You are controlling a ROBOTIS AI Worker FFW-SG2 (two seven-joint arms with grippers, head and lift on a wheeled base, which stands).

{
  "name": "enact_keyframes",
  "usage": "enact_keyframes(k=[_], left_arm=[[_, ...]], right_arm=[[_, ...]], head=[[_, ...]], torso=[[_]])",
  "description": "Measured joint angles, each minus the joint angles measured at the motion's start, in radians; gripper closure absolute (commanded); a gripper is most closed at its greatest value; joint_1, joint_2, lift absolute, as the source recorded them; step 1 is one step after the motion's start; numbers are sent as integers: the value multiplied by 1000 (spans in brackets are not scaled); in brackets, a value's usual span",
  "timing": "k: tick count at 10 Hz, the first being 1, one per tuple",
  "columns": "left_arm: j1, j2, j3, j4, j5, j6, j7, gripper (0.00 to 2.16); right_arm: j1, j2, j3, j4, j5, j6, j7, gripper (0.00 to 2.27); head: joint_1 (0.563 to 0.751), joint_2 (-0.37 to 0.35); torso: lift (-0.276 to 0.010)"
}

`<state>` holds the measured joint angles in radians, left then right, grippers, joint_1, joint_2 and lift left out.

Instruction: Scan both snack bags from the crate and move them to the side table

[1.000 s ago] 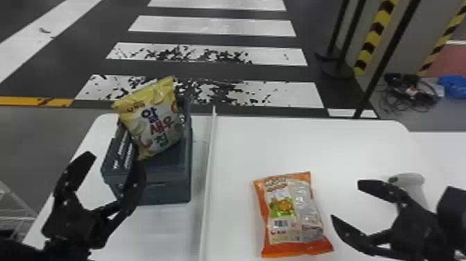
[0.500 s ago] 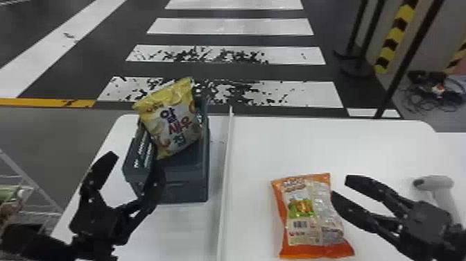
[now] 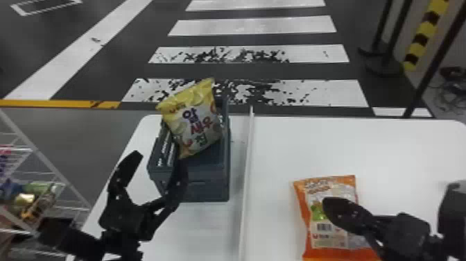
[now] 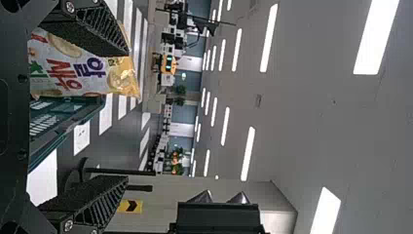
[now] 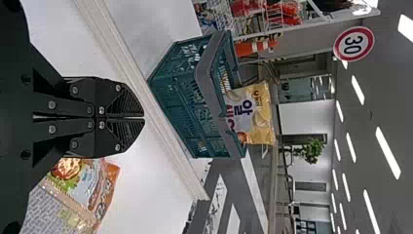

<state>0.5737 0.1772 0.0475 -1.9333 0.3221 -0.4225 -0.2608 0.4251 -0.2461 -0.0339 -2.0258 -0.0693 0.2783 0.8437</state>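
In the head view, the yellow-and-white snack bag [image 3: 194,118] leans upright in the grey-blue crate [image 3: 208,191]. My left gripper [image 3: 159,159] stands open at the crate's near left corner, one finger in front of it. Flat on the white table, right of the divider, lies the orange snack bag [image 3: 329,236]. My right gripper [image 3: 325,203] is shut, its tip over that bag. The left wrist view has my left gripper [image 4: 127,117] with nothing between its fingers and the yellow bag [image 4: 78,68] beside one finger. My right gripper [image 5: 144,118] has its fingers together in the right wrist view, holding nothing.
A raised white divider [image 3: 247,180] runs along the table [image 3: 346,145] between the crate and the orange bag. A wire rack [image 3: 45,156] with goods stands on the floor at the left. Black posts stand behind the table at the right.
My right gripper has gone from open to shut and moved left over the orange bag. The head view has swung left, bringing more of the rack in. My left gripper keeps its place by the crate.
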Motion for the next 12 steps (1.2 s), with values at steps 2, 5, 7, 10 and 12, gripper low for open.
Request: enact_keyframes(k=[2, 5, 7, 10, 12], left_arm=[[0, -1, 0, 3, 0, -1, 0, 100], [0, -2, 0, 5, 0, -1, -1, 100], [0, -2, 0, 5, 0, -1, -1, 100], [0, 1, 7, 5, 0, 1, -1, 100], [0, 2, 9, 3, 0, 2, -2, 100]], right_arm=[[-46, 13, 61, 66, 31, -3, 0, 2256], [-130, 19, 109, 194, 60, -13, -7, 2256], [-195, 19, 133, 293, 77, -16, -16, 2256], [-265, 22, 160, 399, 115, -15, -31, 2256], [-278, 17, 154, 418, 142, -13, -31, 2256]], head=[[695, 194], [695, 207], [695, 201], [695, 196], [695, 186]], torso=[[-99], [-99], [-99], [-99], [-99]])
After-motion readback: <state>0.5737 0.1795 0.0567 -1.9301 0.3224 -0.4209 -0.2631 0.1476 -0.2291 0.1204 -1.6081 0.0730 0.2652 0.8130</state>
